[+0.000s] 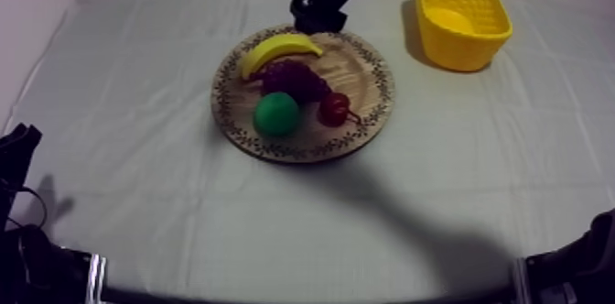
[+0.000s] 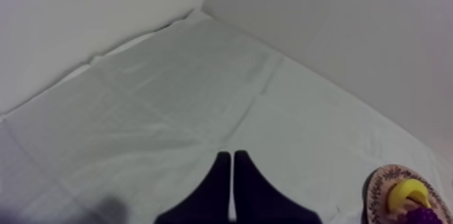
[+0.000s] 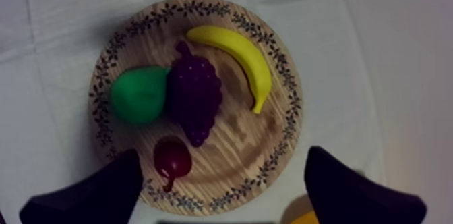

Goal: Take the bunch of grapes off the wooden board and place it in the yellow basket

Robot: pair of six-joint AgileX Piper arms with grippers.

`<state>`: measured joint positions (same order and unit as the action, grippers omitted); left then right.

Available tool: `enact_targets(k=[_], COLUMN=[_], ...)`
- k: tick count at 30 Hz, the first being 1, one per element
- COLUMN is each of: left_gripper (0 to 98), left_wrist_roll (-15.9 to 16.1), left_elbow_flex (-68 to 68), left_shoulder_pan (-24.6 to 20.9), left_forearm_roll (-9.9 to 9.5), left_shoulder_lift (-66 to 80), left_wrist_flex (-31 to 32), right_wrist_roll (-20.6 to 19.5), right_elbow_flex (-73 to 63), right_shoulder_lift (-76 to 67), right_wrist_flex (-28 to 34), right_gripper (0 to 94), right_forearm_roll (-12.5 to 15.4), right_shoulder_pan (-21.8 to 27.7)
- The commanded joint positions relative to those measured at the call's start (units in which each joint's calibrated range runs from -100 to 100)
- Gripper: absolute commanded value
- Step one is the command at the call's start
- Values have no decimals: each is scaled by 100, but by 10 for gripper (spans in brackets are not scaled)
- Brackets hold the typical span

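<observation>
The dark purple bunch of grapes (image 1: 295, 77) lies in the middle of the round wooden board (image 1: 373, 77), between a banana (image 1: 279, 51) and a green pear (image 1: 276, 114). My right gripper (image 1: 318, 20) hangs over the board's far rim. In the right wrist view its fingers (image 3: 121, 183) stand wide apart, open, above the grapes (image 3: 194, 98) and touching nothing. The yellow basket (image 1: 462, 16) stands at the back right, apart from the board. My left gripper (image 2: 232, 158) is shut on nothing, low at the left (image 1: 18, 147).
A small red fruit (image 1: 334, 108) lies on the board to the right of the pear, close to the grapes. The white wall rises behind the table's far edge. Bare cloth (image 1: 137, 189) stretches around the board on the left and in front.
</observation>
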<state>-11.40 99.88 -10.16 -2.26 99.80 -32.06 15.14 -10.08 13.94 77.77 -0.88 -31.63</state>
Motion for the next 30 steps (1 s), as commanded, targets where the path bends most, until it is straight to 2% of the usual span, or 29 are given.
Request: enact_targets(k=[1,16,30], left_gripper=[1,1,1], left_wrist_roll=[0,0,0], left_elbow_flex=[1,1,1], left_shoulder_pan=[-1,-1,-1], left_forearm_roll=[-1,-1,-1], left_shoulder_lift=[3,3,3], left_wrist_flex=[-3,-3,-3], right_wrist_roll=[3,67,38], right_elbow_flex=[27,631,176], right_shoulder_lift=[2,426,1807], right_wrist_flex=[-28,-699,-1200], right_gripper=[782,750,732], right_forearm_roll=[-20,-66,-133], right_shoulder_pan=[0,-2,65])
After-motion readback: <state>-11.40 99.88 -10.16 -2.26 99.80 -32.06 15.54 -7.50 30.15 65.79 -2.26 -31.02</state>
